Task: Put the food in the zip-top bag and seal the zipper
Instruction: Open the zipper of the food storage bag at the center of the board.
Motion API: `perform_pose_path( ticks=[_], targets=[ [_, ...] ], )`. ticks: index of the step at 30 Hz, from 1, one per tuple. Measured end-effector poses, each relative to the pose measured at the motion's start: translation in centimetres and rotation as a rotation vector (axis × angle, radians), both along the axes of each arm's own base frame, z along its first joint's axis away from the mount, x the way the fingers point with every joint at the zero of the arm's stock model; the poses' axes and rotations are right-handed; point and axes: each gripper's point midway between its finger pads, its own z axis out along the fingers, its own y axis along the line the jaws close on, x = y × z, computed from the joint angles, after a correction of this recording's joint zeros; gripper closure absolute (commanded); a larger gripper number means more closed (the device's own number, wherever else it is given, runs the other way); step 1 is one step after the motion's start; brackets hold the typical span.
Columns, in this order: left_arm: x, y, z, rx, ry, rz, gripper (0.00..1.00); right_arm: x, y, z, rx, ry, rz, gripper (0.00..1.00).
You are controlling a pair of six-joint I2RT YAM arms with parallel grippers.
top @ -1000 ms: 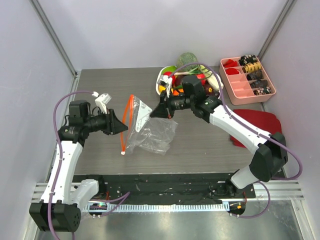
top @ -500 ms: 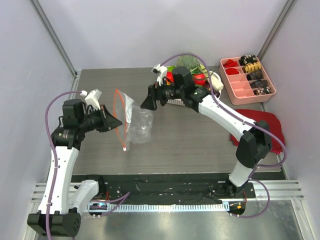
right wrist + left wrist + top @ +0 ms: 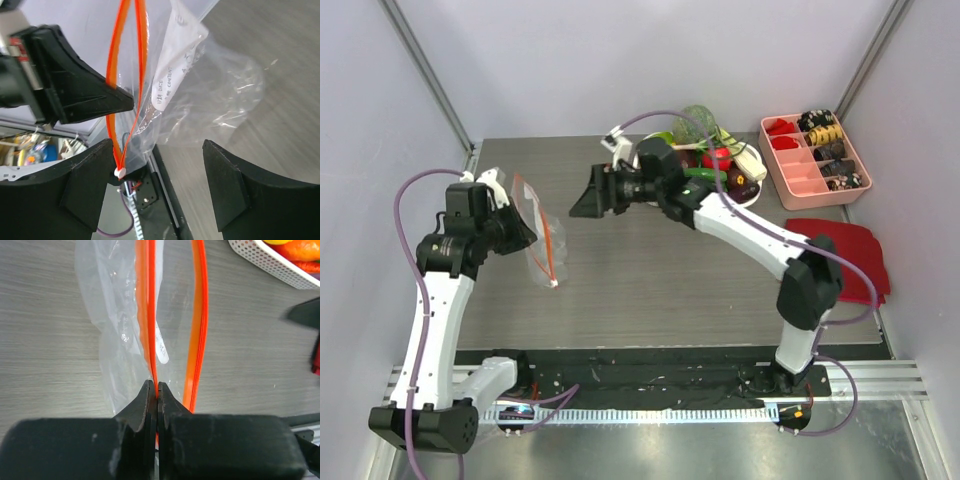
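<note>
Now | left gripper [image 3: 154,386] clamped on zipper [image 3: 148,315], bag [image 3: 542,238] carried left | right gripper [image 3: 588,196] spread wide, empty, followed

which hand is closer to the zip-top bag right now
Left. The left hand is pinched shut on the zip-top bag at its orange zipper strip. The right hand is open and apart from the bag, on its right in the top view.
</note>
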Motion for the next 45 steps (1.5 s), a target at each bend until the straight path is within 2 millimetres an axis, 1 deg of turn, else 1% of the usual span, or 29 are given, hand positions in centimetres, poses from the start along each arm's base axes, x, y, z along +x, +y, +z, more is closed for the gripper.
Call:
perform_pose_path(
  ticks=[1, 2, 4, 7, 10, 12, 13, 14, 15, 16, 18, 20, 22, 23, 27, 29, 31, 33, 36, 39, 42, 43, 45],
  targets=[
    [0.1, 0.1, 0.2, 0.009, -0.007, 0.002, 1.00, -0.4, 1.5, -0.8, 0.002, 0.030, 0.021, 0.23],
    [0.1, 0.0, 0.3, 0.013, -0.008, 0.000, 1.00, -0.7, 2.4, -1.5, -0.002, 0.051, 0.036, 0.23],
    [0.0, 0.1, 0.0, 0.029, 0.004, -0.003, 1.00, -1.7, 4.7, -3.4, -0.020, 0.095, 0.074, 0.25],
    [0.1, 0.2, -0.9, 0.038, 0.034, -0.004, 1.00, -2.7, 6.7, -5.3, -0.041, 0.136, 0.104, 0.27],
    [0.0, 0.2, -1.6, 0.039, 0.059, -0.004, 1.00, -3.6, 8.1, -6.2, -0.051, 0.148, 0.125, 0.30],
    [0.0, 0.1, -1.8, 0.038, 0.066, -0.002, 1.00, -3.8, 8.6, -6.2, -0.051, 0.147, 0.130, 0.45],
    [0.0, 0.1, -1.8, 0.038, 0.067, -0.001, 1.00, -3.8, 8.7, -6.1, -0.048, 0.143, 0.131, 0.54],
    [0.1, 0.1, -1.9, 0.037, 0.071, -0.001, 1.00, -3.8, 8.7, -6.0, -0.047, 0.141, 0.129, 0.74],
    [0.1, 0.1, -2.0, 0.037, 0.074, -0.001, 1.00, -3.6, 8.8, -5.9, -0.044, 0.135, 0.121, 0.83],
    [0.1, 0.1, -2.0, 0.038, 0.074, -0.002, 1.00, -3.4, 8.8, -5.7, -0.044, 0.123, 0.117, 0.97],
    [0.1, 0.2, -2.0, 0.041, 0.074, -0.004, 1.00, -2.8, 8.6, -5.8, -0.054, 0.106, 0.091, 0.99],
    [-0.1, 0.5, -2.1, 0.064, 0.081, -0.001, 1.00, -2.0, 8.2, -6.4, -0.080, 0.100, 0.061, 0.99],
    [-0.6, 1.3, -2.0, 0.119, 0.089, -0.009, 1.00, -1.2, 7.3, -7.0, -0.106, 0.109, 0.037, 0.99],
    [-0.8, 1.9, -1.7, 0.155, 0.091, -0.007, 1.00, -0.8, 6.3, -7.5, -0.123, 0.116, 0.024, 0.99],
    [-1.2, 4.0, 0.5, 0.292, 0.065, -0.021, 1.00, 1.0, 0.7, -9.5, -0.206, 0.148, -0.041, 0.99],
    [-1.1, 3.6, 1.1, 0.302, 0.048, -0.061, 1.00, 0.9, -1.5, -9.7, -0.212, 0.154, -0.032, 0.99],
    [-1.1, 3.0, 0.5, 0.313, 0.073, -0.125, 1.00, 0.4, -2.7, -9.7, -0.224, 0.124, -0.013, 0.99],
    [-1.2, 2.8, -1.0, 0.321, 0.133, -0.164, 1.00, -0.4, -3.3, -10.2, -0.242, 0.098, 0.015, 0.99],
    [-1.1, 2.2, -3.7, 0.302, 0.229, -0.218, 1.00, -0.7, -4.4, -12.2, -0.291, 0.070, 0.048, 0.99],
    [-0.9, 1.1, -5.3, 0.254, 0.286, -0.267, 1.00, -1.2, -5.4, -13.7, -0.338, 0.059, 0.081, 0.99],
    [-0.8, -0.1, -5.5, 0.197, 0.289, -0.308, 0.84, -1.2, -6.0, -14.0, -0.359, 0.039, 0.105, 0.99],
    [-0.7, -0.5, -5.4, 0.179, 0.282, -0.320, 0.76, -1.2, -6.3, -14.1, -0.364, 0.037, 0.111, 0.99],
    [-0.6, -0.9, -5.2, 0.161, 0.267, -0.330, 0.71, -1.2, -6.8, -14.3, -0.379, 0.042, 0.115, 0.99]
  ],
)
